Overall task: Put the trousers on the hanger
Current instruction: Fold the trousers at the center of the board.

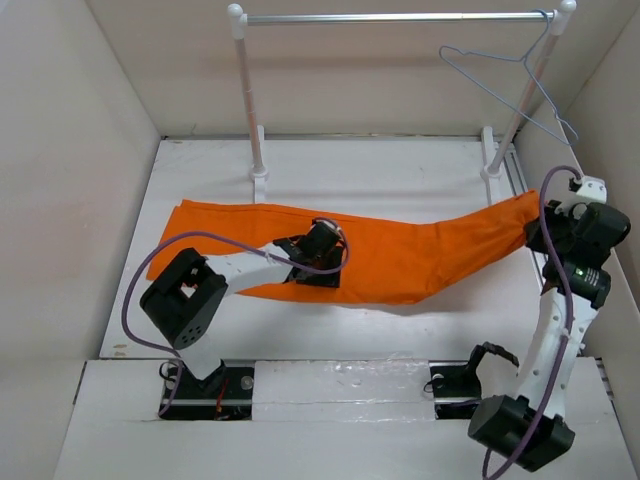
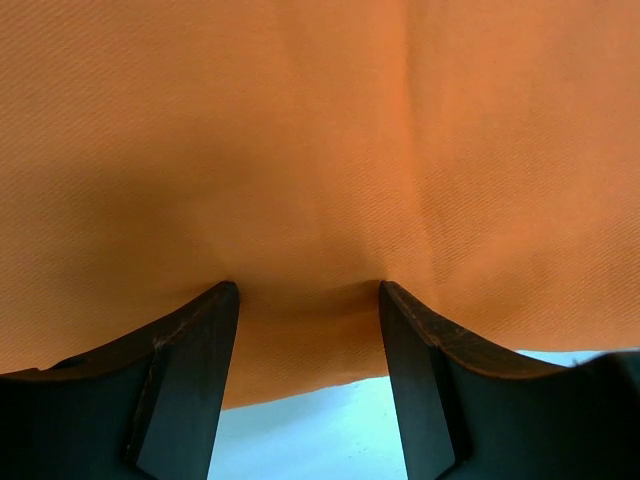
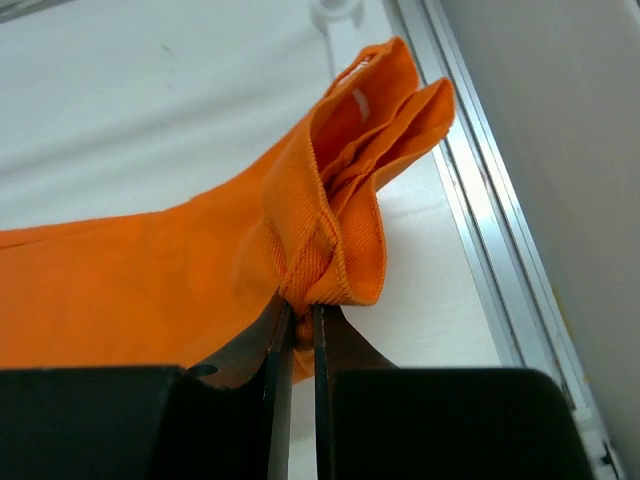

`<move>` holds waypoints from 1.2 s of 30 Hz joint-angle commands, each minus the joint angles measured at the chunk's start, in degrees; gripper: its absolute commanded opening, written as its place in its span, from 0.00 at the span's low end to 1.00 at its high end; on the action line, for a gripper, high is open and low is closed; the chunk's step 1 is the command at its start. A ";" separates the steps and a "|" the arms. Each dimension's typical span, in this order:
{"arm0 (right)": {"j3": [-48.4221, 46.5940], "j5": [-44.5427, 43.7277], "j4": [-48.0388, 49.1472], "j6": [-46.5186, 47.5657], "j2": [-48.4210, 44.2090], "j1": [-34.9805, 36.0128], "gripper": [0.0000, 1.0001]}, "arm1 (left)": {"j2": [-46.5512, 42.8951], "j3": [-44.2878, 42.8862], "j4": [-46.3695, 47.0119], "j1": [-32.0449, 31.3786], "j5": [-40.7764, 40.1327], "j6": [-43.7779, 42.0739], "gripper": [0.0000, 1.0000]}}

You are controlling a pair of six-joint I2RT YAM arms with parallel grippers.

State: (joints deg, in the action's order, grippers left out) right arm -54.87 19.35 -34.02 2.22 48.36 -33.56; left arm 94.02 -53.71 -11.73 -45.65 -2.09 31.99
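Observation:
The orange trousers lie stretched across the table from left to right. The pale blue-grey wire hanger hangs by its hook at the right end of the rail, above my right arm. My left gripper is open, with its tips down on the middle of the trousers near their front edge; in the left wrist view the cloth fills the frame and its edge runs between the gripper's spread jaws. My right gripper is shut on the bunched right end of the trousers, pinching the folded hem at the gripper.
A white-posted metal rail stands at the back on two feet. Cardboard walls close in the left, back and right sides. A metal track runs along the right wall beside my right gripper.

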 commanded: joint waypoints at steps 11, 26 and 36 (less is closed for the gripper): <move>-26.74 -1.95 -7.02 4.64 -0.55 13.17 0.00 | 12.77 -16.59 -7.17 -19.21 -6.61 4.49 0.53; -33.20 6.13 -2.38 5.25 3.50 23.10 0.00 | 18.85 -33.32 -9.98 -24.93 -6.59 7.65 0.52; -29.50 -3.60 5.01 2.27 6.57 46.89 0.00 | -24.25 -12.82 -18.33 -8.17 -24.19 11.44 0.52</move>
State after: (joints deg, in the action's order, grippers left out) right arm -82.91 19.86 -38.59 6.22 53.84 4.08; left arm 82.67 -68.03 -25.61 -60.12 -17.50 41.87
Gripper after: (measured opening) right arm 0.116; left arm 0.523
